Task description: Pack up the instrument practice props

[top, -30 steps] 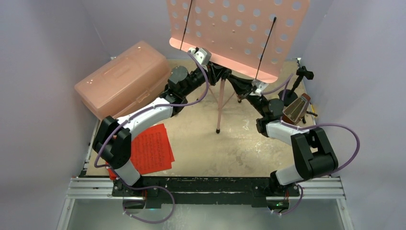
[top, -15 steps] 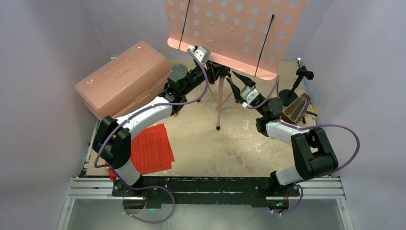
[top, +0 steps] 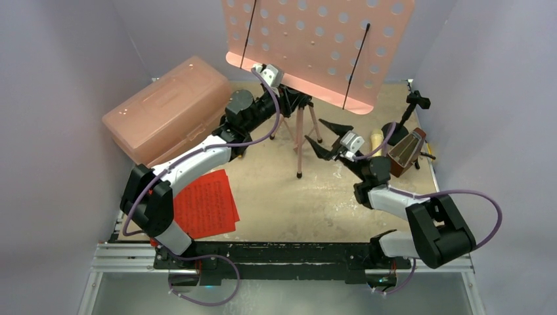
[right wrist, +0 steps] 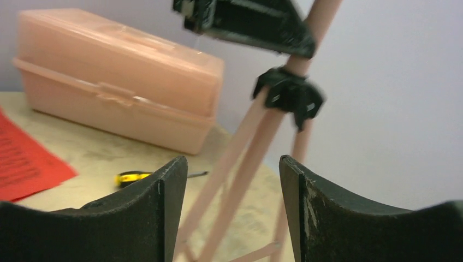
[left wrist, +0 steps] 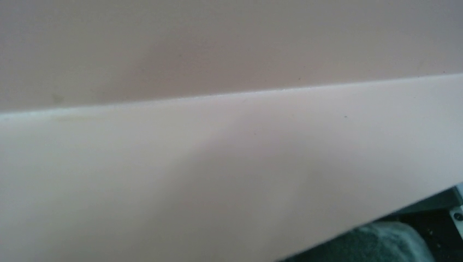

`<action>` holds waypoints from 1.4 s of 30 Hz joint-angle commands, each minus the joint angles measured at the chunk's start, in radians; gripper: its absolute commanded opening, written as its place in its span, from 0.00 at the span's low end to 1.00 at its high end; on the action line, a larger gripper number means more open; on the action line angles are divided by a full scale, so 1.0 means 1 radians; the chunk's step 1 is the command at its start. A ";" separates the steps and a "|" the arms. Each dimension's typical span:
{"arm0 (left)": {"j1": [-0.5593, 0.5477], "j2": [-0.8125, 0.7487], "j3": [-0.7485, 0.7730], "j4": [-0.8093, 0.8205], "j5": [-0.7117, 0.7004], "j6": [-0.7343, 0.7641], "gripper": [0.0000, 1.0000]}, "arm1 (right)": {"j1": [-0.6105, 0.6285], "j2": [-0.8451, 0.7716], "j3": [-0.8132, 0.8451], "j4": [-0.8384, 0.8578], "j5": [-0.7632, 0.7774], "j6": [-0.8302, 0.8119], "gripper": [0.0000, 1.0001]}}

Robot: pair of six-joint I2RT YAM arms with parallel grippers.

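The pink music stand (top: 299, 134) stands at the back middle, its perforated desk (top: 315, 42) tilted over my left gripper (top: 291, 98), which is shut on the pink pole under the desk. The left wrist view shows mostly pink desk surface (left wrist: 218, 164). My right gripper (top: 314, 134) is open, just right of the tripod legs and clear of them. In the right wrist view the gripper (right wrist: 235, 161) frames the legs (right wrist: 240, 158) and hub (right wrist: 289, 95). The brown metronome (top: 404, 152) and cream microphone (top: 376, 139) sit at the right. Red sheet-music pages (top: 207, 203) lie near left.
A large translucent pink lidded box (top: 167, 108) stands closed at the back left, and it also shows in the right wrist view (right wrist: 114, 103). A yellow-and-black screwdriver (right wrist: 134, 177) lies on the table beyond the stand legs. A small black stand (top: 414, 102) is at the back right corner.
My right gripper opened and drew back from the stand's hub toward the near side. The desk swung slightly left with my left gripper.
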 commanded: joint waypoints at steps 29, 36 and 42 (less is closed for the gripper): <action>-0.034 -0.117 -0.053 -0.094 0.028 -0.055 0.00 | 0.151 0.320 0.038 0.440 0.200 0.212 0.00; -0.035 -0.153 -0.083 -0.057 -0.062 -0.036 0.34 | 0.151 0.380 0.007 0.520 0.194 0.214 0.00; -0.035 -0.172 -0.091 0.004 -0.164 0.005 0.57 | 0.151 0.400 -0.015 0.543 0.204 0.216 0.00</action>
